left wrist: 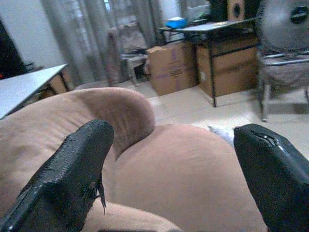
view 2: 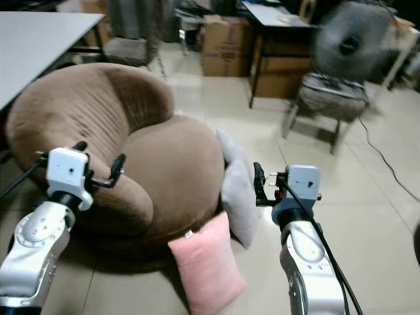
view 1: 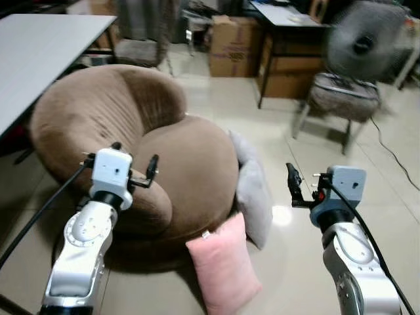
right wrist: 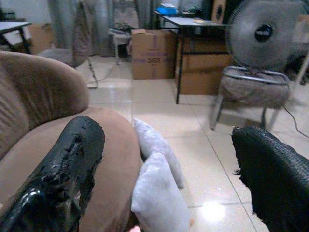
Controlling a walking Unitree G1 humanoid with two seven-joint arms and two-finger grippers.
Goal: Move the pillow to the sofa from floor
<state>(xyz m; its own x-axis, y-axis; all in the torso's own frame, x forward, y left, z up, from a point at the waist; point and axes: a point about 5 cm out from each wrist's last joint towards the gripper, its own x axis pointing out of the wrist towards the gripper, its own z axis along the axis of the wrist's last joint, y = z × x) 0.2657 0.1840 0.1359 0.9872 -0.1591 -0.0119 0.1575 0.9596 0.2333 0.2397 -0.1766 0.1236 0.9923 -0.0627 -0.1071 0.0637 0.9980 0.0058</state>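
A pink pillow stands on the tiled floor, leaning against the front of the round brown sofa. A grey pillow is wedged upright between the sofa's right side and the floor, also seen as the grey pillow in the right wrist view. My left gripper hovers open over the sofa's left armrest, its fingers wide apart and empty. My right gripper is open to the right of the grey pillow, above bare floor, with nothing between its fingers.
A white table edges in at the far left. Behind the sofa stand cardboard boxes, a dark desk, a padded stool with a fan above it, and a cable on the floor at the right.
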